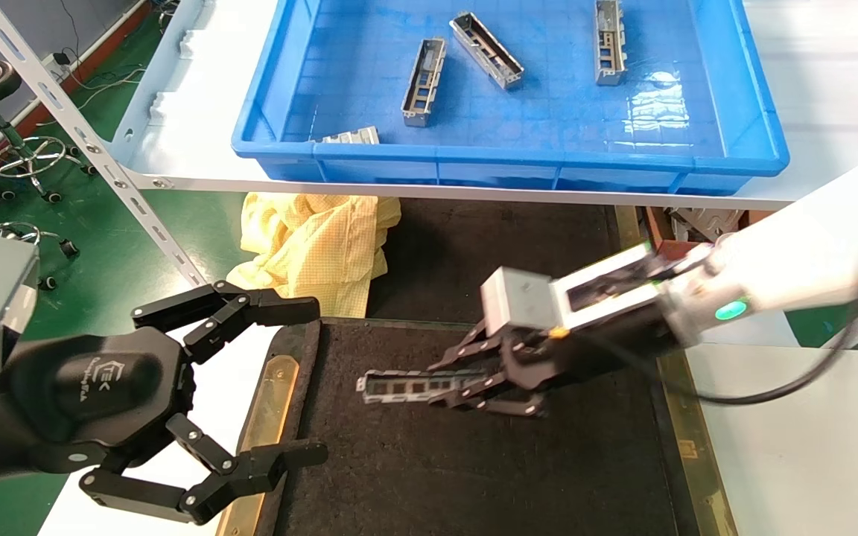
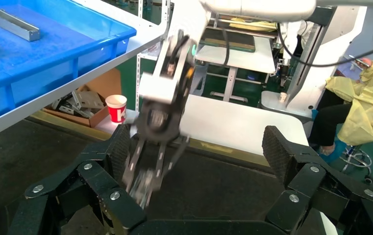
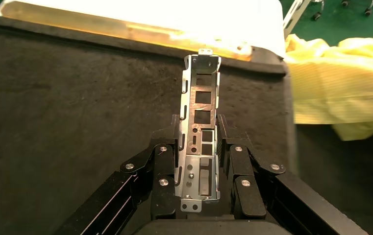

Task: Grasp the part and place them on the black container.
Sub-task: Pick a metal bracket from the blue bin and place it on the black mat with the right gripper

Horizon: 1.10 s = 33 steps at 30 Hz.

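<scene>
The part (image 1: pixel 399 387), a slim silver channel with rectangular cut-outs, lies level just over the black container (image 1: pixel 399 476), its free end pointing left. My right gripper (image 1: pixel 447 385) is shut on its near end. In the right wrist view the fingers (image 3: pixel 167 156) press both sides of the part (image 3: pixel 202 81) above the dark felt (image 3: pixel 66 122). My left gripper (image 1: pixel 313 381) hangs open and empty at the tray's left edge. In the left wrist view it (image 2: pixel 197 147) frames the blurred right gripper (image 2: pixel 142 183).
On the shelf behind stands a blue crate (image 1: pixel 511 160) with three more channels (image 1: pixel 424 82) (image 1: pixel 486 50) (image 1: pixel 609 41) and a short ridged block (image 1: pixel 351 136). A yellow cloth (image 1: pixel 317 246) lies behind the tray. A white table (image 1: pixel 794 447) sits to the right. A seated person (image 2: pixel 365 88) is farther off.
</scene>
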Tool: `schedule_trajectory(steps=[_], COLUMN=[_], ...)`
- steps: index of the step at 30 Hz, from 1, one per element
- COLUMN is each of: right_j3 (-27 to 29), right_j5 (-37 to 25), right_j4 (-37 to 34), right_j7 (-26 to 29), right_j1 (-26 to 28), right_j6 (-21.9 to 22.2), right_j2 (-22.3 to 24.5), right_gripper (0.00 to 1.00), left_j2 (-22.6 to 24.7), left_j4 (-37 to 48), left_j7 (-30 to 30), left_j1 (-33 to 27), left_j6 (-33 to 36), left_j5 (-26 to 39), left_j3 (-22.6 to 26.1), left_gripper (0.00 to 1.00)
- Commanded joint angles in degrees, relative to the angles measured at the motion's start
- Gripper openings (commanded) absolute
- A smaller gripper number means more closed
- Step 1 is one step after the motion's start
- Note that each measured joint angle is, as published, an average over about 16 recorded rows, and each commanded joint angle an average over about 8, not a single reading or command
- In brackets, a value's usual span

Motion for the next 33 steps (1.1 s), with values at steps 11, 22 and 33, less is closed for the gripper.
schedule_trajectory(steps=[11,22,33], right_j3=[0.43,-0.34,-2.43], right_j5=[1.56,3.7,5.33], right_j4=[-9.06,-3.84,-1.16], right_j7=[-7.8,-6.73,-6.16], right_j1=[-6.87,-10.79,-12.82], right_j6=[11.4,20.51,22.63], right_j2=[-8.29,-8.44,-8.57], right_gripper=[0.0,0.0,0.0], left_j2=[0.0,0.0,0.0], left_j4=[0.0,0.0,0.0], left_j7=[0.0,0.0,0.0], left_j1=[0.0,0.0,0.0], left_j6=[0.0,0.0,0.0], left_j5=[0.0,0.0,0.0], left_j3=[0.0,0.0,0.0], left_gripper=[1.0,1.0,1.0])
